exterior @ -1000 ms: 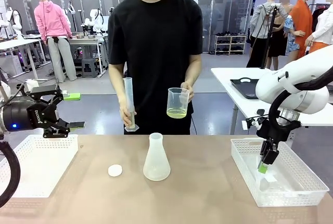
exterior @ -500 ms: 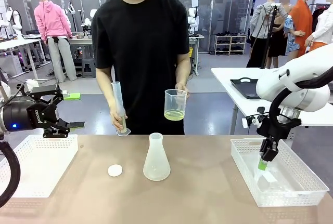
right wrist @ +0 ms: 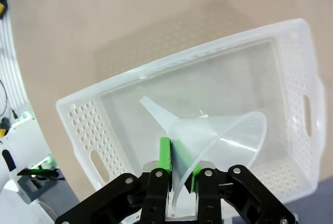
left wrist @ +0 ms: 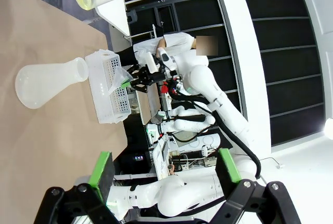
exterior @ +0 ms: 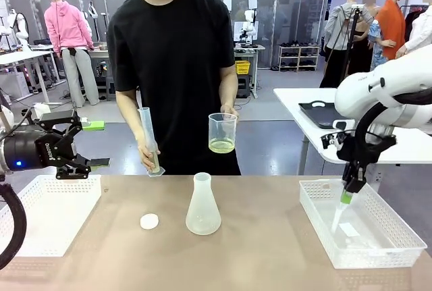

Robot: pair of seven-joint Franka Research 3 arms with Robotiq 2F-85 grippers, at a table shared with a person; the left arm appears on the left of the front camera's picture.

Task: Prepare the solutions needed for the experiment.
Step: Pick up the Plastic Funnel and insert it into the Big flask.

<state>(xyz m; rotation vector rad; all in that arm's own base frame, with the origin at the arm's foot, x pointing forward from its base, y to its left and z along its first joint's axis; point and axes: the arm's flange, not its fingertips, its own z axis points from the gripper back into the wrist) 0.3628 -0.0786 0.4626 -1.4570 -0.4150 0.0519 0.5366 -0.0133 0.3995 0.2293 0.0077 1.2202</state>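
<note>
"How many baskets stand on the table (exterior: pixel 270 250)?"
"Two: one basket (exterior: pixel 88 210) at lower left, a second basket (exterior: pixel 317 213) at lower right."
"And the labware?"
"One conical flask (exterior: pixel 203 204), one beaker (exterior: pixel 222 125), one graduated cylinder (exterior: pixel 146 129), one funnel (right wrist: pixel 218 135). One solution (exterior: pixel 221 146), one white cap (exterior: pixel 149 221)."
"Grippers, hands?"
"Two grippers: left gripper (exterior: pixel 94 144), right gripper (exterior: pixel 347 196). One person (exterior: pixel 175 55), two hands: one hand (exterior: pixel 150 157), another hand (exterior: pixel 230 111)."

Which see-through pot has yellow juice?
The clear plastic beaker in the person's hand: pale yellow-green liquid sits at its bottom. The cloudy cone-shaped flask looks empty.
</note>
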